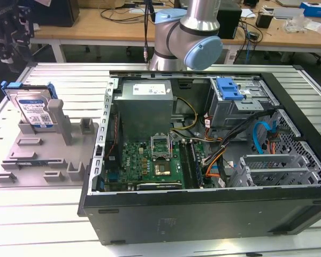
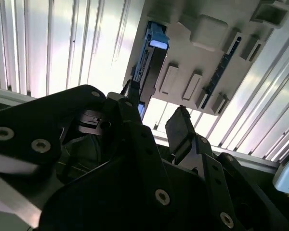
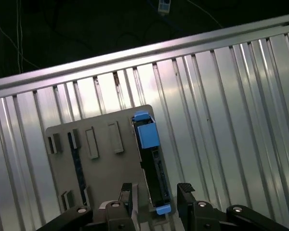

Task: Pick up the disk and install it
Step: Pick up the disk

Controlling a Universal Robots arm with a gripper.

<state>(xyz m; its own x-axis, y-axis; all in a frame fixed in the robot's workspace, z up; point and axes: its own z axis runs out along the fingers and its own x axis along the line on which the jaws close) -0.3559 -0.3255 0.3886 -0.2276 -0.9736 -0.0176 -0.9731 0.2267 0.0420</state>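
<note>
Hanging above the tray, the black two-fingered gripper (image 3: 156,190) has its fingers spread apart, with nothing pinched between them; in both wrist views open space shows between the two fingers (image 2: 180,130). Seen through that gap in the first wrist view, well below, is the disk (image 3: 154,168), a silver-grey rectangular hard drive in a bright blue plastic carrier bracket, standing on its edge. The second wrist view shows the same disk (image 2: 151,53) edge-on, its blue bracket end catching the light.

The disk sits along one edge of the flat grey plastic tray with upright posts (image 3: 101,173), which lies on the ribbed aluminium table (image 3: 221,96).

In the exterior view the table's ribs (image 1: 43,235) run across the near foreground. Next comes the black wall of the open desktop computer case (image 1: 192,214), lying on its side, with the green motherboard (image 1: 155,160) inside it. Toward the exterior view's left, just beside the case, lies the tray (image 1: 43,155). At its far corner the disk (image 1: 35,110) stands upright, its white-and-blue label facing the camera, behind a tall grey post (image 1: 56,115).

Deeper in the case are the grey metal power supply box (image 1: 144,101) and a smaller blue ribbed plastic latch (image 1: 228,88) on the metal drive cage. Behind the case rises the silver and pale blue robot arm (image 1: 187,37), and beyond it stand wooden workbenches (image 1: 96,21).
</note>
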